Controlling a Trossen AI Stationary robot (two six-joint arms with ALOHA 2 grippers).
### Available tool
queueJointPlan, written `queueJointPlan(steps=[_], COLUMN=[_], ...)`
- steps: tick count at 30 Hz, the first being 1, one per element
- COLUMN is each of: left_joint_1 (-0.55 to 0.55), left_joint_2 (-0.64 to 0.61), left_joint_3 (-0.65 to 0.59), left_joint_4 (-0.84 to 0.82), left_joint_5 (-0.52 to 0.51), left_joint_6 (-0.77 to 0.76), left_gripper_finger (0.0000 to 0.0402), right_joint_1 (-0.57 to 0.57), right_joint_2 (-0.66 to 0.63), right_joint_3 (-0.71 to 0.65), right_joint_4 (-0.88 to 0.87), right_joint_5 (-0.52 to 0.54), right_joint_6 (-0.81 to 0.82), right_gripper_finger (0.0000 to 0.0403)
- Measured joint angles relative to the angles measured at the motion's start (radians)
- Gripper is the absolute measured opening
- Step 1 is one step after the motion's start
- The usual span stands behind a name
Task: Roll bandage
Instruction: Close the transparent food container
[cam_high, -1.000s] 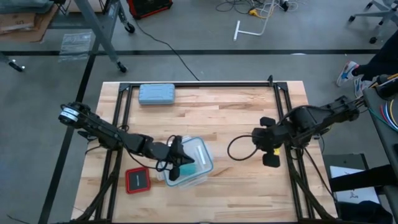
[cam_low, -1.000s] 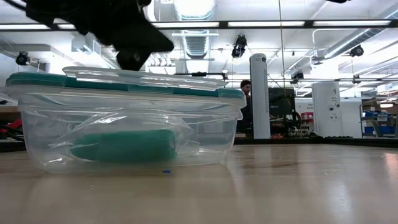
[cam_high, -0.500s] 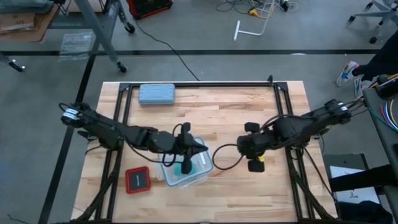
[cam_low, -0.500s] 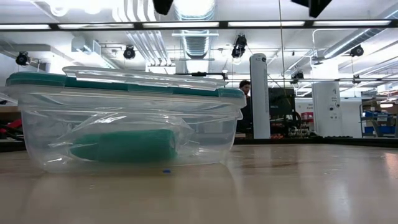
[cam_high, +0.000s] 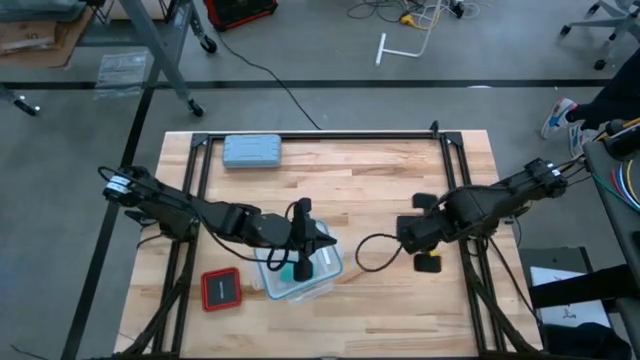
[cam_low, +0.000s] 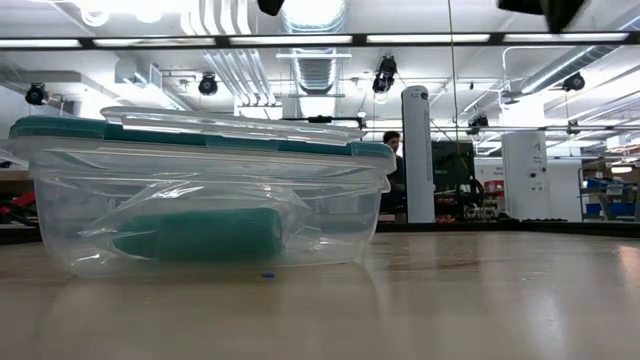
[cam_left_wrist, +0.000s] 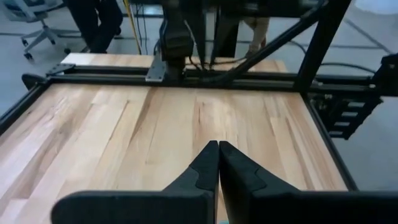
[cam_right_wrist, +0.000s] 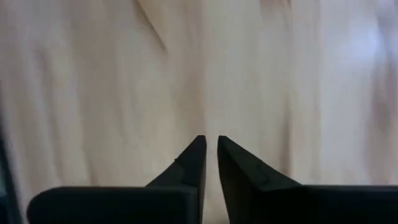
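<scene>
Both hands, left (cam_left_wrist: 218, 144) over the lidded box (cam_high: 322, 262), right (cam_right_wrist: 211, 140), are closed, empty.

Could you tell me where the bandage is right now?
The bandage lies rolled inside the lidded clear container near the table's front edge, under the left gripper.

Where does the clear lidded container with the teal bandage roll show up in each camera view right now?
High view: the container sits near the table's front edge, under the left hand.
Low view: it fills the left half, bandage roll inside.
Left wrist view: just a teal sliver at the bottom edge, by the fingers.
Right wrist view: not in it.
Shared landmark: the container's teal-rimmed lid.
</scene>
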Motion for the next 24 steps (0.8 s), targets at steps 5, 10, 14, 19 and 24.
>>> queueJointPlan(steps=[5,10,14,19,24], left_joint_1=[0.0,0.0,-0.002,-0.013,-0.042], left_joint_2=[0.0,0.002,0.002,0.001,0.001], left_joint_3=[-0.008,-0.009,-0.009,-0.009,-0.029], left_joint_4=[-0.008,-0.015,-0.069,-0.276,-0.469], left_joint_5=[0.0,0.0,0.001,0.043,0.043], left_joint_6=[-0.005,-0.006,-0.006,-0.05,-0.22], left_gripper_finger=[0.0005,0.0002,0.0009,0.0015,0.0008], right_joint_1=[0.037,0.068,0.082,0.098,0.066], right_joint_2=[-0.014,-0.032,-0.041,0.014,0.09], right_joint_3=[-0.003,-0.003,-0.011,-0.066,-0.163], right_joint_4=[-0.133,-0.148,0.053,0.456,0.674], right_joint_5=[0.024,0.003,0.02,0.197,0.51], right_joint_6=[0.117,0.174,0.184,-0.013,-0.103], right_gripper_finger=[0.0031,0.0007,0.0007,0.0035,0.0065])
